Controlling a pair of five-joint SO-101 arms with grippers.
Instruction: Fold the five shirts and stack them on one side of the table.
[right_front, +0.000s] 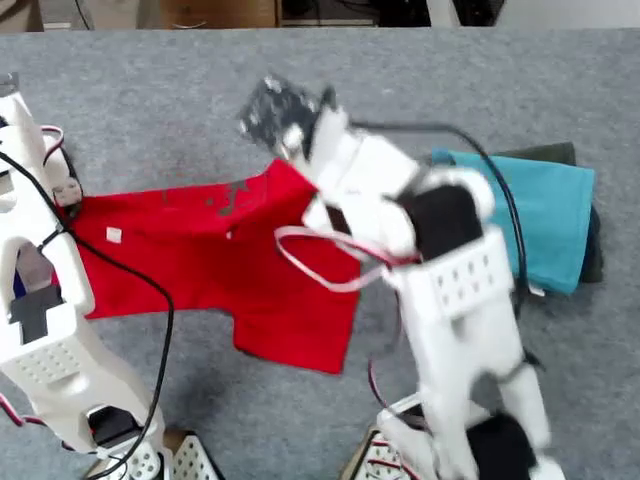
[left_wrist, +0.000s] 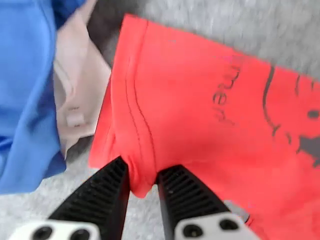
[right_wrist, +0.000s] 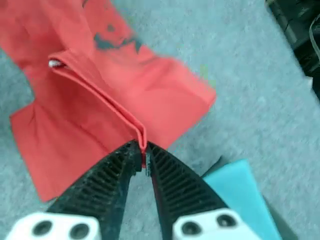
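Observation:
A red shirt (right_front: 200, 260) with dark print lies spread across the middle of the grey table. At its left end, my left gripper (right_front: 66, 193) is shut on the hem; in the left wrist view the black fingers (left_wrist: 142, 172) pinch a bunched edge of red cloth (left_wrist: 200, 110). My right gripper (right_front: 292, 160) is shut on the shirt's far right part, lifting it into a peak. In the right wrist view the gripper (right_wrist: 141, 150) clamps a doubled fold of red cloth (right_wrist: 100, 100).
A folded teal shirt (right_front: 545, 215) lies on a dark shirt (right_front: 560, 153) at the table's right side, close to the right arm. A blue shirt (left_wrist: 25, 90) and a pale shirt (left_wrist: 80, 95) lie beside the left gripper. Bare grey table (right_front: 150, 110) stretches behind the red shirt.

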